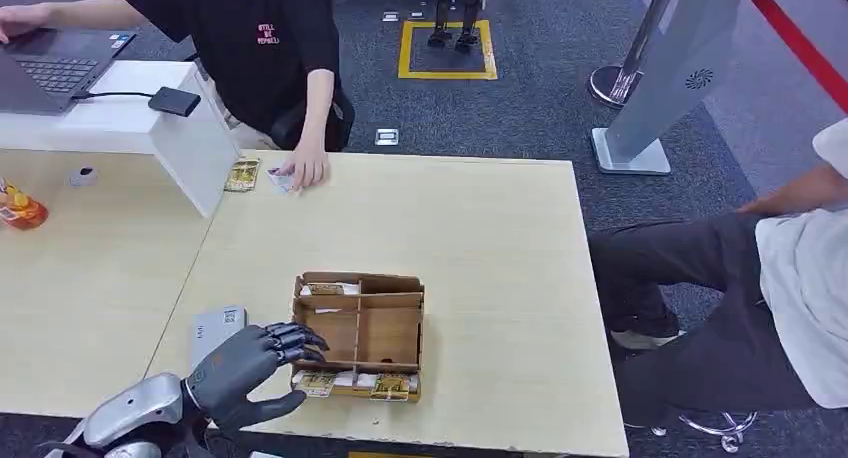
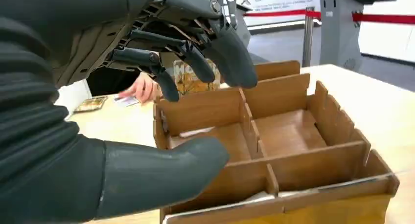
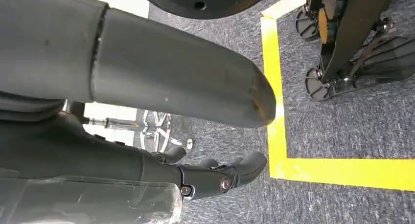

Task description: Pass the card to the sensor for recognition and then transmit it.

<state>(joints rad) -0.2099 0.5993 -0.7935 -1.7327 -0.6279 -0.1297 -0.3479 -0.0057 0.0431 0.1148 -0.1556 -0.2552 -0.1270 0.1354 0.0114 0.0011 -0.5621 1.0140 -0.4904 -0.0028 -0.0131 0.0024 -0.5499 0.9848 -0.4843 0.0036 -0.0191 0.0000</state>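
Brown cardboard divider box [image 1: 358, 336] sat untouched on the table [image 1: 500, 268] — left robot hand [image 1: 250, 363] spread empty above it, no card grasped yet.

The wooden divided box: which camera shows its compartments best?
The left wrist view: the wooden box is close up, its dividers and bare middle compartments plain, the left hand open over it. The head view shows it whole but small. The right wrist view faces the floor.
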